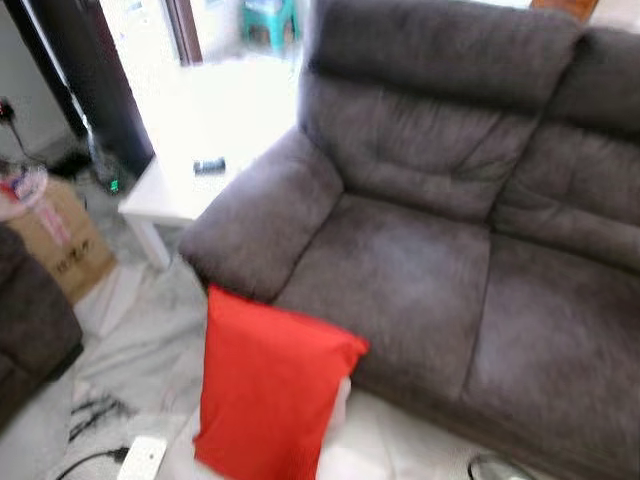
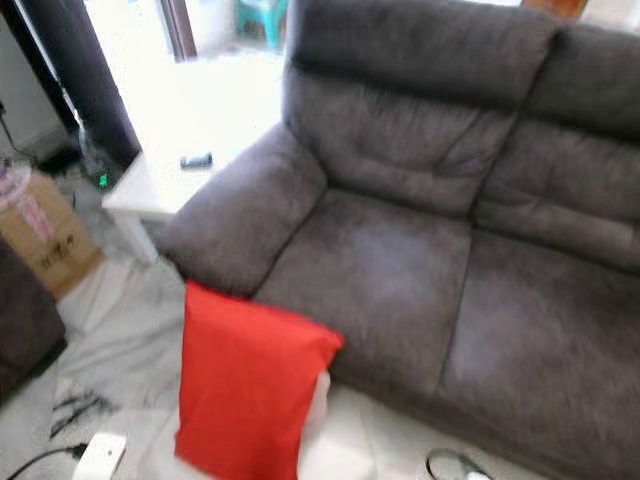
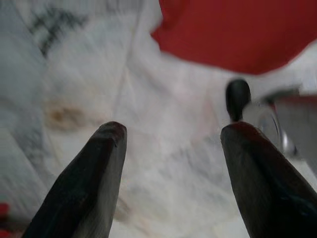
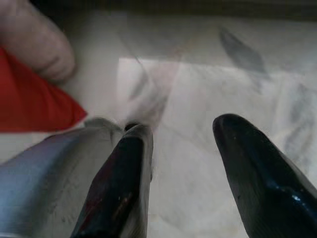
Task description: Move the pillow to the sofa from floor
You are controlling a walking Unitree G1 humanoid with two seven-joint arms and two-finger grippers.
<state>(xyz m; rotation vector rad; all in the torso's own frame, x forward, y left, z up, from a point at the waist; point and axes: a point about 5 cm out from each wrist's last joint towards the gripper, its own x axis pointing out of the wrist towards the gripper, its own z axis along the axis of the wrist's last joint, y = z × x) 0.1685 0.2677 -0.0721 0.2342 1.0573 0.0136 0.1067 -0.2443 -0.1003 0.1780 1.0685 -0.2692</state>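
1. A pale marble-look floor [image 1: 150,340] is spreading out in front of a big grey-brown sofa [image 1: 450,250], with a white side table [image 1: 175,190] sitting just beside the sofa's arm and a cardboard box [image 1: 60,240] standing further off.

2. The red pillow [image 1: 265,390] is standing on the floor, propped upright against the front of the sofa just below the seat cushion, so it is not yet lying on the sofa.

3. It is looking plump and soft, plain red with a smooth fabric cover and pointed corners; I'd judge it light and squashy, likely sagging if pinched by one corner.

4. The left gripper [image 3: 171,134] is hanging over the floor with its two black fingers spread wide and holding nothing; the pillow's red edge [image 3: 237,34] is lying beyond the fingertips, ahead of the jaws and not between them.

5. The right gripper [image 4: 198,139] is likewise gaping open and empty, with a red corner [image 4: 34,106] off to one side of the jaws.

6. Best hold, I reckon, is squeezing the pillow between both grippers at its side edges, or pinching a thick fold near the top.
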